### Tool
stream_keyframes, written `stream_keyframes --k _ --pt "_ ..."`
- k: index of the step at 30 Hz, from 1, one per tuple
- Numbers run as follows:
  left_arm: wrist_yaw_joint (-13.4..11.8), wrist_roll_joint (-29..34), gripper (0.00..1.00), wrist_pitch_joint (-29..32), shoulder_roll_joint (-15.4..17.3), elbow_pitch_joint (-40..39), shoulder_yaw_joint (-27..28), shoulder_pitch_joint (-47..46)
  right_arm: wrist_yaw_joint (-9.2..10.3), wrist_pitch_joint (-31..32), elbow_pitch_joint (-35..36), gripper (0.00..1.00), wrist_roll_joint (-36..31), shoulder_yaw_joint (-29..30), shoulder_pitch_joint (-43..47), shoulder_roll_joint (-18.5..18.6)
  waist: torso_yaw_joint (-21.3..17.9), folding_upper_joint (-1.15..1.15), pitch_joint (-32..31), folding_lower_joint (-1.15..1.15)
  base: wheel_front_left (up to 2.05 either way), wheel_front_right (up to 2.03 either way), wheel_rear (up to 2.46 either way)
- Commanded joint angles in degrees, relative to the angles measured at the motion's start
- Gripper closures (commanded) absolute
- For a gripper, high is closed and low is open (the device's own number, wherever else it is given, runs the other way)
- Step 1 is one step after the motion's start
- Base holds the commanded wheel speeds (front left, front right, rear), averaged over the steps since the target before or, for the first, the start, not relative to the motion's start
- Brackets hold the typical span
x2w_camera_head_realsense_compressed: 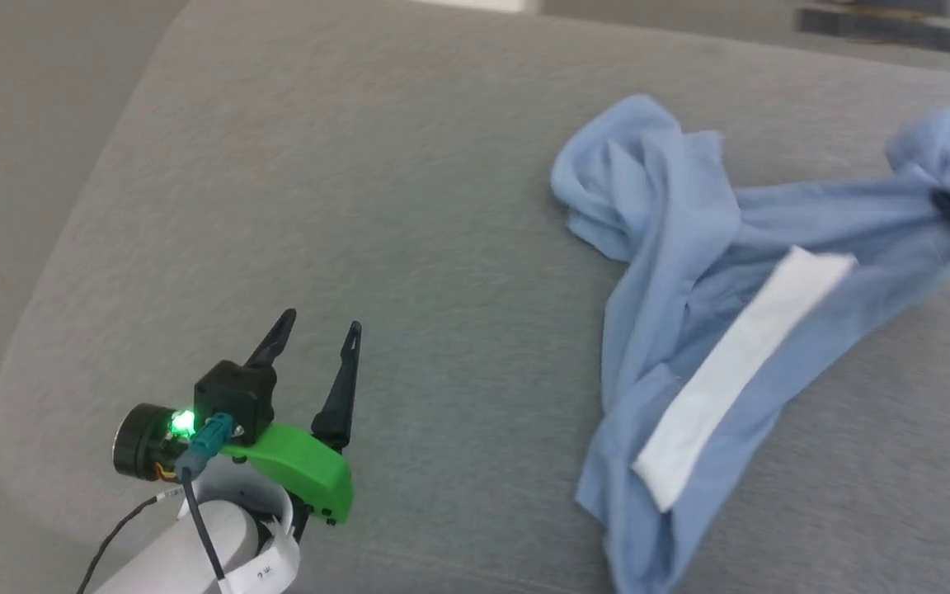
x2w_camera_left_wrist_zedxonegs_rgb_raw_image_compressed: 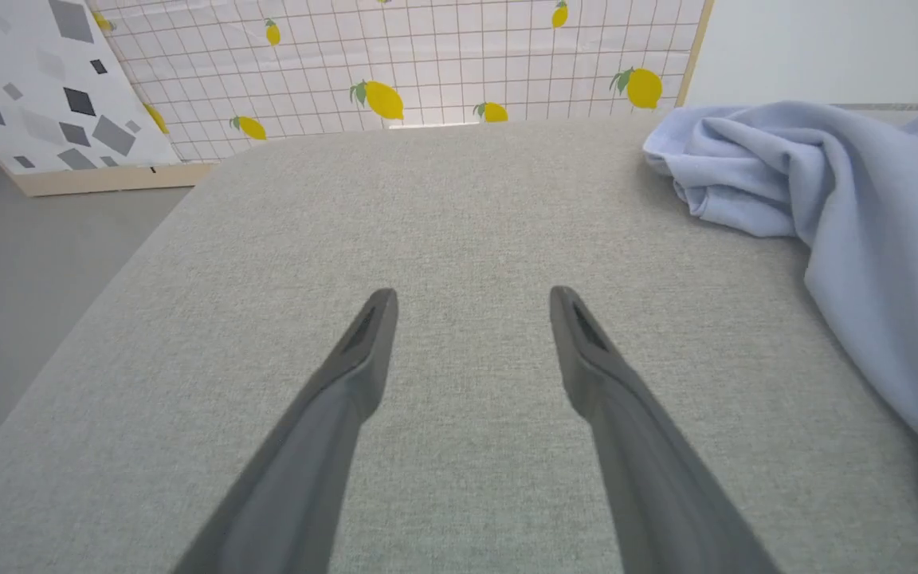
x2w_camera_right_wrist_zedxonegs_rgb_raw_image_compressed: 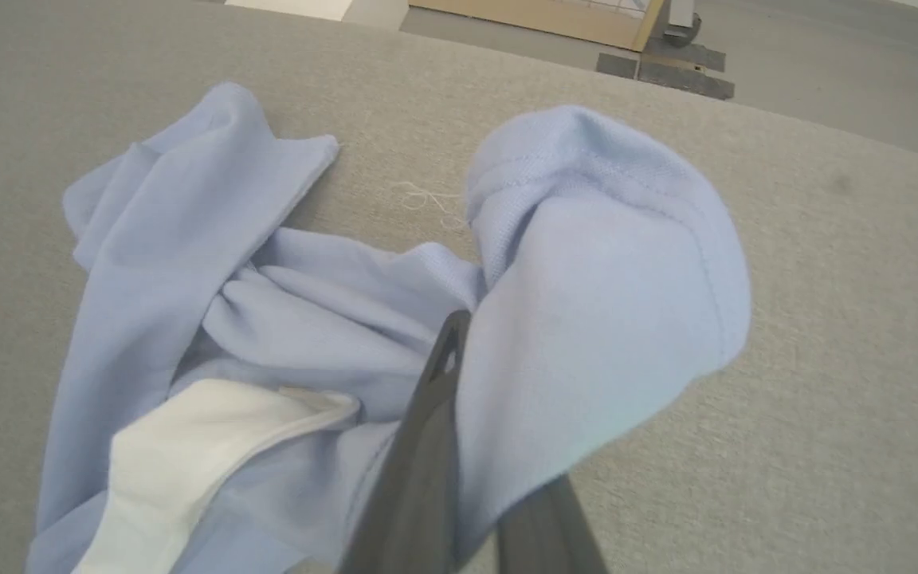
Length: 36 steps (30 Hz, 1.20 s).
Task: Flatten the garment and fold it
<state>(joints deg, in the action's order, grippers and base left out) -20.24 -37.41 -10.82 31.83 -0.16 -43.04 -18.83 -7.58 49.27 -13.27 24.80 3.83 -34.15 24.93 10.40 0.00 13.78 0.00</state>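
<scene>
The right gripper [x2w_camera_right_wrist_zedxonegs_rgb_raw_image_compressed: 459, 359] has its jaws pinched on a raised fold of the garment [x2w_camera_head_realsense_compressed: 689, 272], while the left gripper [x2w_camera_left_wrist_zedxonegs_rgb_raw_image_compressed: 471, 307] holds its jaws wide, empty, above the table [x2w_camera_head_realsense_compressed: 442, 206].

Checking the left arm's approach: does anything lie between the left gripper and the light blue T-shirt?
Nothing visible does. Only bare grey fabric-covered surface separates the open left gripper from the crumpled light blue knit T-shirt lying to its right.
</scene>
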Motion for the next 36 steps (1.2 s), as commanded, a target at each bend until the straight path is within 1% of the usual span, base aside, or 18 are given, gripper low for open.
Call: stream_keyframes --k 1,4,8,11,14,15,16,20,24,26,30,33,36 --pt "-0.5 -0.2 0.0 0.2 0.5 -0.4 0.3 0.6 0.09 -0.8 1.2 1.0 -0.2 1.3 2.6 0.4 -7.0 0.0 -4.9 0.0 0.0 0.0 0.0" --pt "-0.8 -0.5 0.0 0.6 0.6 -1.1 0.2 1.0 0.09 -1.8 3.8 1.0 -2.2 5.8 8.3 -0.4 -8.5 0.0 -5.2 0.0 0.0 0.0 0.0" --pt "-1.1 -0.8 0.0 0.8 0.6 -1.4 0.2 1.3 0.09 -1.9 7.0 1.0 -6.7 12.7 16.0 -3.5 -9.5 0.0 -5.6 0.0 0.0 0.0 0.0" --pt "-1.4 -1.1 0.0 0.8 0.7 -1.4 0.3 1.8 0.09 -0.9 9.3 1.0 -9.0 15.9 21.9 -7.3 -10.2 0.0 -6.3 0.0 0.0 0.0 0.0" --pt "-1.5 -1.5 0.0 1.0 0.6 -1.7 0.3 2.1 0.09 -1.0 10.7 1.0 -10.9 16.4 26.8 -10.2 -10.8 0.0 -6.5 0.0 0.0 0.0 0.0" --pt "-1.4 -1.6 0.0 1.1 0.6 -1.8 0.2 2.1 0.09 -1.4 10.9 0.38 -11.4 16.1 28.1 -10.9 -11.0 0.0 -6.6 0.0 0.0 0.0 0.0" --pt "-1.3 -1.6 0.0 1.2 0.6 -1.9 0.2 2.0 0.09 -1.9 11.1 0.0 -11.7 15.8 28.9 -11.3 -11.0 0.0 -6.6 0.0 0.0 0.0 0.0" --pt "-1.3 -1.8 0.0 1.8 0.5 -2.5 0.2 1.1 0.09 -5.9 12.5 0.0 -13.0 14.4 29.7 -11.6 -11.3 0.0 -6.8 0.0 0.0 0.0 0.0" --pt "-1.4 -2.2 0.0 2.3 0.5 -3.4 0.5 0.6 0.09 -12.0 15.1 0.0 -12.1 10.9 28.2 -9.9 -11.8 0.0 -6.9 0.0 0.0 0.0 0.0" --pt "-1.3 -2.3 0.0 2.7 0.5 -4.0 0.4 0.3 0.09 -15.4 16.5 0.0 -10.7 8.9 27.5 -8.9 -12.0 0.0 -6.9 0.0 0.0 0.0 0.0" --pt "-0.7 -2.7 0.0 4.0 0.4 -5.5 0.0 -0.5 0.09 -24.5 19.6 0.0 -8.9 5.3 27.2 -6.8 -12.3 0.0 -6.6 0.0 0.0 0.0 0.0" --pt "0.7 -3.3 0.0 6.1 0.1 -7.1 -1.3 -1.4 0.09 -32.8 21.3 0.0 -8.7 4.7 27.9 -6.9 -12.5 0.0 -6.2 0.0 0.0 0.0 0.0" --pt "3.1 -4.3 0.0 9.8 -0.1 -8.8 -3.6 -2.5 0.09 -39.5 21.8 0.0 -10.4 5.8 29.2 -8.4 -12.8 0.0 -5.5 0.0 0.0 0.0 0.0"
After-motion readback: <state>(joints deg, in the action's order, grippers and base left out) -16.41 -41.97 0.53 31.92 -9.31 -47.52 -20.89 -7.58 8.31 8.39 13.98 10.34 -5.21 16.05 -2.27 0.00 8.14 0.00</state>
